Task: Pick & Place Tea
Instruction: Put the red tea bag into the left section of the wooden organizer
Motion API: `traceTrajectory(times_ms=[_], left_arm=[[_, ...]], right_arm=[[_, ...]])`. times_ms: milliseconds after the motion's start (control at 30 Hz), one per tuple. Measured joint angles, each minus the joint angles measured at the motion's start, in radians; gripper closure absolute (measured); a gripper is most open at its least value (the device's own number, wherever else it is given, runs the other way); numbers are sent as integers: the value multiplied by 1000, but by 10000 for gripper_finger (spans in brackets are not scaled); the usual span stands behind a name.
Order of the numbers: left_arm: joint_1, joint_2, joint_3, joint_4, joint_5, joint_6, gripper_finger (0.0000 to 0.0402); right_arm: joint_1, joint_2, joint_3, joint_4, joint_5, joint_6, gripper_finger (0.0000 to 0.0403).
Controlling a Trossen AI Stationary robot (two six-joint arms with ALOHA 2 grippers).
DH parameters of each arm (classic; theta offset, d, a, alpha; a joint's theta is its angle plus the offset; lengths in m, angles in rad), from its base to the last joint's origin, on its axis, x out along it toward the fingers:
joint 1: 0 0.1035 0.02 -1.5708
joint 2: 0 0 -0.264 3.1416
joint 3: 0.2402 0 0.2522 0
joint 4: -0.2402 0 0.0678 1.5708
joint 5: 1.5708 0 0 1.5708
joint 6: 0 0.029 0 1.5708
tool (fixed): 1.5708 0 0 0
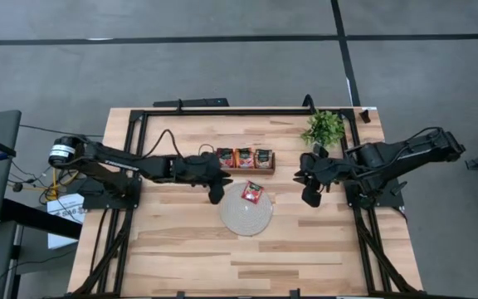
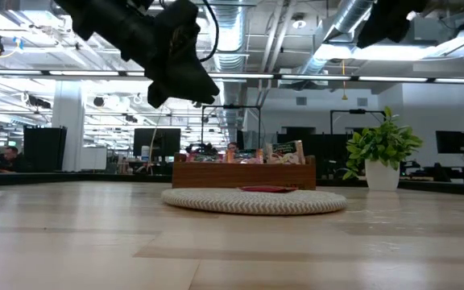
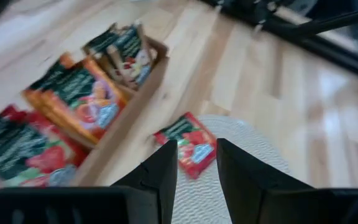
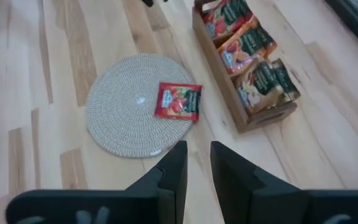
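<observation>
One red tea sachet (image 1: 251, 193) (image 4: 178, 101) lies flat on the far part of the round woven mat (image 1: 243, 218) (image 4: 120, 106). More sachets, red-orange and pale (image 3: 79, 102), stand on edge in the three compartments of the wooden tray (image 1: 245, 168) (image 4: 219, 74) just beyond the mat. My left gripper (image 1: 216, 196) (image 3: 196, 163) hovers high over the mat's left far edge, open by a narrow gap, with the sachet (image 3: 188, 144) ahead of its fingers. My right gripper (image 1: 309, 198) (image 4: 198, 163) hangs to the right of the mat, also slightly open.
A small potted plant (image 1: 324, 129) (image 2: 381, 153) stands at the table's far right, close to the right arm. A black frame (image 1: 222, 111) runs round the table's far and side edges. Bare wood lies near of the mat (image 2: 252, 201).
</observation>
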Motion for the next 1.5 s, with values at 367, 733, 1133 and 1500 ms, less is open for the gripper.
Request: traceTrajectory(times_ms=[367,733,1133,1500], left_arm=[[-14,-67,31,-251,-175,-71,298],[-17,-376,31,-629,-415,-75,298],[-18,-682,-92,-752,-481,-162,298],[-19,-734,-111,-764,-431,-105,298]], right_arm=[[-29,325,0,145,-213,-133,339],[-81,550,54,339,-221,-214,339],[-173,719,211,287,-297,-219,319],[-245,718,215,185,-339,-130,254]])
